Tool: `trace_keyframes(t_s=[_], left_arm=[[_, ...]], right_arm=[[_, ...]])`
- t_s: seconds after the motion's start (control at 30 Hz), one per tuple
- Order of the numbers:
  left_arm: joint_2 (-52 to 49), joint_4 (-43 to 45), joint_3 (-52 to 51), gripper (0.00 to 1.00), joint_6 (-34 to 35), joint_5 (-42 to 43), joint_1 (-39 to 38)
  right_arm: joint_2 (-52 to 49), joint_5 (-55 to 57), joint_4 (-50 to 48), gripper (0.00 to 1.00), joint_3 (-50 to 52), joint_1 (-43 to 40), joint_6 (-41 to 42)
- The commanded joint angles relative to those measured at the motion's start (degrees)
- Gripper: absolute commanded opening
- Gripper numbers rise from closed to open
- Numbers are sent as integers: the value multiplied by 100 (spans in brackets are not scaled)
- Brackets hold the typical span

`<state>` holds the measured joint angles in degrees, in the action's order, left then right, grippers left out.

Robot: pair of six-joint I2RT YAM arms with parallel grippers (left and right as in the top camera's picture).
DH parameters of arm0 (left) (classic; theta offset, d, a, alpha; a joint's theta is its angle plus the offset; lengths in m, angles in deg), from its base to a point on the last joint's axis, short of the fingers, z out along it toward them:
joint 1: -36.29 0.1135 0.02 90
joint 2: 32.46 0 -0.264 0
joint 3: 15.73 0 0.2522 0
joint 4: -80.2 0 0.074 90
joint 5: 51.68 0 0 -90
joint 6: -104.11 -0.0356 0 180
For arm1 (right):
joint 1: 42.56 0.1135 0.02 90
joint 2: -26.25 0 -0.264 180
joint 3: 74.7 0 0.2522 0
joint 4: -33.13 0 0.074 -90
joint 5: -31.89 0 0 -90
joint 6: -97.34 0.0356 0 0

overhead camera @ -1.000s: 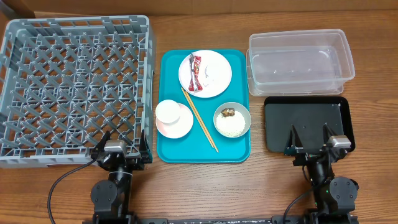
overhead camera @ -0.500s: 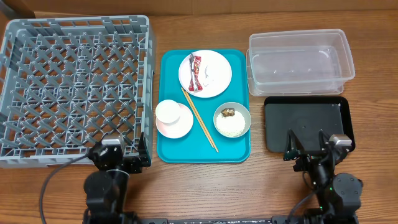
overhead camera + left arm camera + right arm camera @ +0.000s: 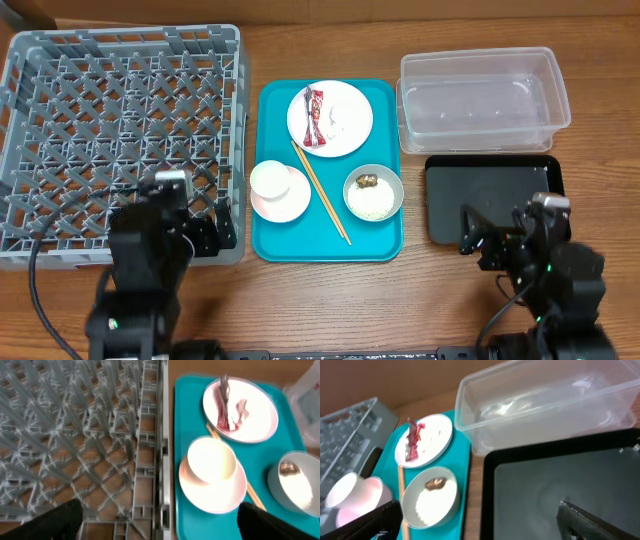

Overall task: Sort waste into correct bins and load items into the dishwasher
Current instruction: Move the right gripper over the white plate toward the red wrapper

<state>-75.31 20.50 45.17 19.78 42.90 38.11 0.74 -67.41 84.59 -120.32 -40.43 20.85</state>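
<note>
A teal tray [image 3: 380, 245] holds a white plate [image 3: 352, 118] with a red-and-white wrapper [image 3: 315, 116] and a tissue wad [image 3: 335, 118], a white cup [image 3: 270, 180] on a pink saucer [image 3: 284, 205], wooden chopsticks [image 3: 321, 192], and a pale bowl [image 3: 392, 182] of rice [image 3: 372, 203] with a brown lump [image 3: 367, 181]. The grey dish rack [image 3: 120, 140] is at left. The clear tub [image 3: 484, 98] and black tray [image 3: 495, 190] are at right. My left gripper [image 3: 195, 225] is open above the rack's near right corner. My right gripper [image 3: 505, 232] is open above the black tray's near edge.
Bare wooden table lies in front of the teal tray. In the left wrist view the rack's wall [image 3: 152, 460] runs beside the teal tray [image 3: 181, 435]. In the right wrist view the black tray [image 3: 560, 480] lies below the tub [image 3: 545, 405].
Both arms have risen a little; the left is still over the rack's corner, the right over the black tray. Nothing on the table moved.
</note>
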Motion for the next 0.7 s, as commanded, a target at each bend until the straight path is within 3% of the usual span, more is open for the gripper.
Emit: trace_keyframes(t_s=[0.0, 0.23, 0.5, 0.67], left_arm=[[-385, -319, 509, 100, 57, 125, -46], [-844, -610, 557, 100, 72, 131, -44], [-999, -671, 560, 100, 118, 94, -35], [-1049, -922, 680, 100, 114, 26, -31]], right_arm=[[-647, -448, 223, 100, -682, -28, 24], [-2048, -695, 1237, 100, -1775, -28, 2], [-2758, -1373, 868, 100, -2179, -26, -2], [-3473, -1368, 1294, 100, -2817, 122, -79]])
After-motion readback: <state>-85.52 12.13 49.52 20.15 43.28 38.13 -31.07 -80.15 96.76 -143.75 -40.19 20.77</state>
